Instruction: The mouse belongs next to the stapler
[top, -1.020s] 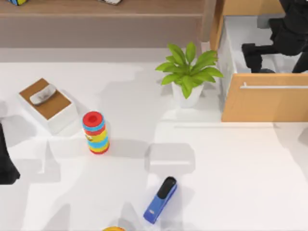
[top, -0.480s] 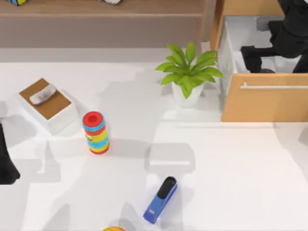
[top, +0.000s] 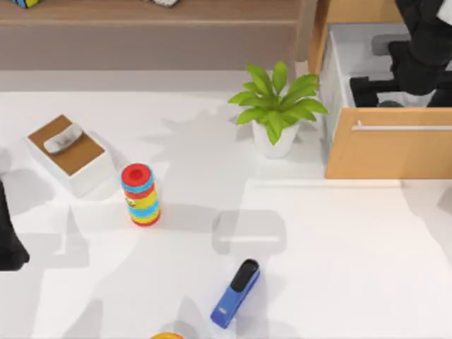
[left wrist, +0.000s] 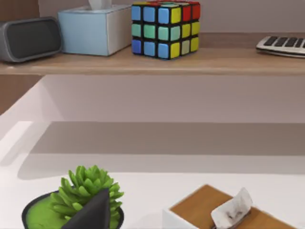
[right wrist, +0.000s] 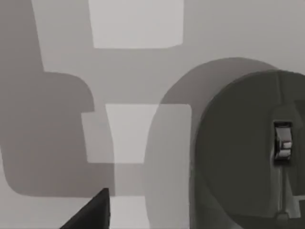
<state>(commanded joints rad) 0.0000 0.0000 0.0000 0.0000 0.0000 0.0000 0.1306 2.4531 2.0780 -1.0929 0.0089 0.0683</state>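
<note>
The right hand (top: 395, 88) is moving deeper into the open drawer (top: 367, 152) at the upper right of the frame, lower than 0.5 s ago; whether it is clenched or released cannot be told. In the right wrist view the mouse (right wrist: 248, 148) is lying close beneath it, on the drawer floor. The approach appears nearly complete. The stapler (top: 236, 293) is lying unmoved on the worktop (top: 339, 254), lower centre. The left hand (top: 8, 240) is idling at the left edge.
</note>
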